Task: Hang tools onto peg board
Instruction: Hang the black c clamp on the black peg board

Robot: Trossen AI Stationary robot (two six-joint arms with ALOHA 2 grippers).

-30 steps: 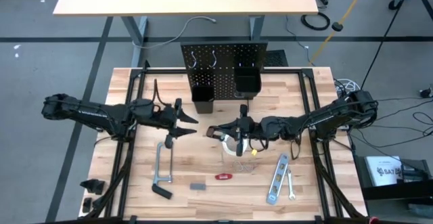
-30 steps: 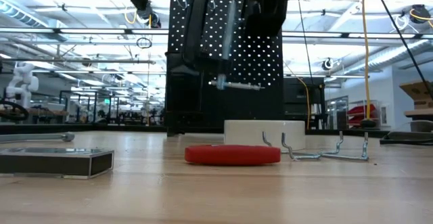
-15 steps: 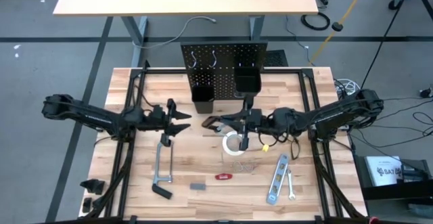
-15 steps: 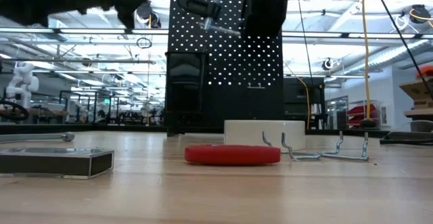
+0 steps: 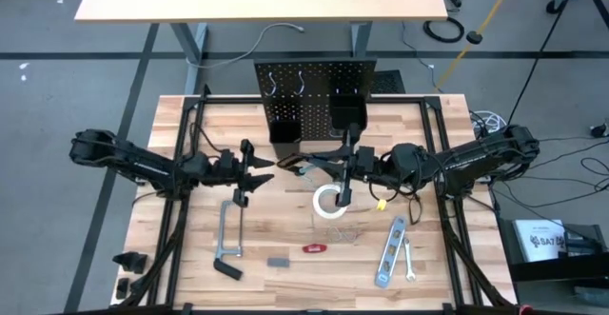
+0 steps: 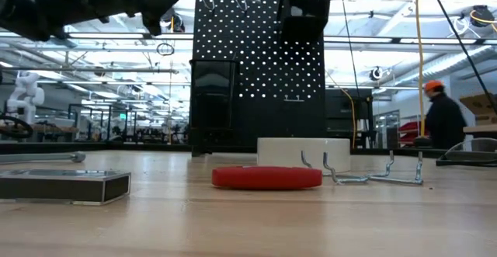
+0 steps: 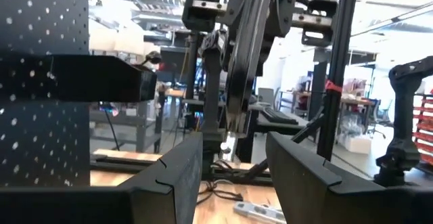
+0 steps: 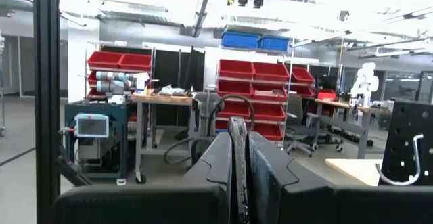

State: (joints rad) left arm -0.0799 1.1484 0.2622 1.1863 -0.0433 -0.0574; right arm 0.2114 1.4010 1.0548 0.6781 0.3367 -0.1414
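One end effector (image 5: 306, 167) clamped on C-clamp (image 5: 324, 164)

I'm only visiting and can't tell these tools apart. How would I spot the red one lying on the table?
Start at the upright black peg board at the table's far edge and come toward the near edge, past the white tape roll. Just beyond it lies the red-handled tool, flat on the wood between a small grey block and the silver level. It is the only red thing there.
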